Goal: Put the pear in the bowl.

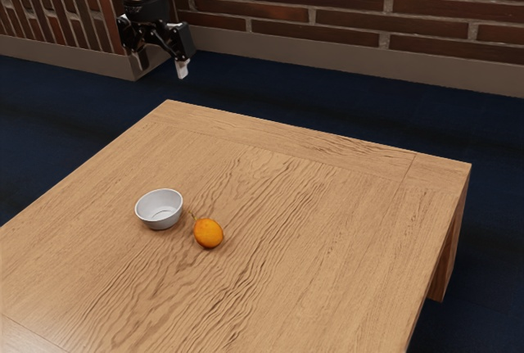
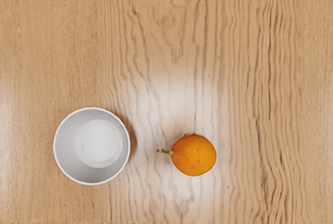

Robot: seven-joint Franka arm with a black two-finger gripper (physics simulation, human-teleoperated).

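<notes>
Gripper: held high, well above the counter; its two fingers are spread apart, with nothing pinched between them.
Pear: laid on the counter just beside the bowl, apart from it and outside it; its stem is pointed toward the bowl.
Pear's weight: probably light to moderate, so no hard squeeze should be needed for the lift.
Pear's skin: apparently smooth and faintly glossy; some slip can be expected if it is pinched off-centre or too near the top.
Pear's flesh: likely firm with a little give; bruising is to be feared more than breakage, so a steady, moderate closing is advised.
Pear's shape: nearly round, so it may be rolled if it is touched by one finger first.
Hold: best taken low across the widest part of the body, one finger on each flank, crosswise to the stem; that way no finger has to be fitted into the gap on the bowl's side.
Stem: thin, probably easily bent, and best left unpinched.
Bowl: upright, empty and open-topped; the rim should be cleared before the pear is lowered and gently released inside.
</notes>
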